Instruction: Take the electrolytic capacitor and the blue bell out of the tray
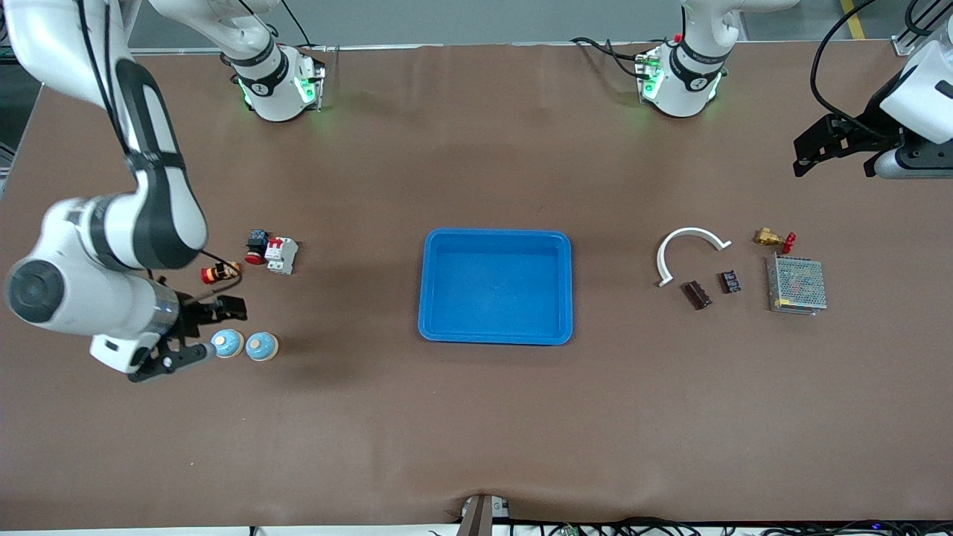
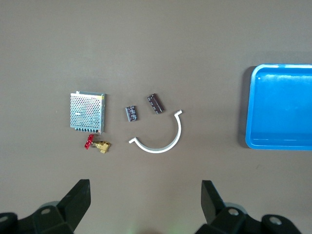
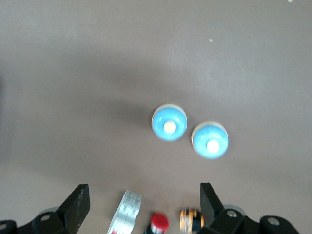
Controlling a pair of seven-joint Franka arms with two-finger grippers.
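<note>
Two blue dome bells (image 1: 227,343) (image 1: 262,346) stand side by side at the right arm's end of the table; the right wrist view shows them too (image 3: 169,123) (image 3: 210,140). My right gripper (image 1: 214,327) (image 3: 144,204) is open and empty, well above the table near the bells. Two small dark capacitors (image 1: 697,294) (image 1: 730,281) lie toward the left arm's end, and appear in the left wrist view (image 2: 156,103) (image 2: 131,113). My left gripper (image 1: 832,165) (image 2: 146,204) is open and empty, high over that end of the table.
A blue tray (image 1: 497,234) (image 2: 249,112) sits mid-table. By the capacitors are a white curved strip (image 1: 692,232) (image 2: 168,144), a metal mesh box (image 1: 797,284) (image 2: 87,112) and a brass valve (image 1: 767,237) (image 2: 102,146). Near the bells: a circuit breaker (image 1: 281,254) (image 3: 126,212), a red button (image 1: 255,246) and an orange lamp (image 1: 220,272).
</note>
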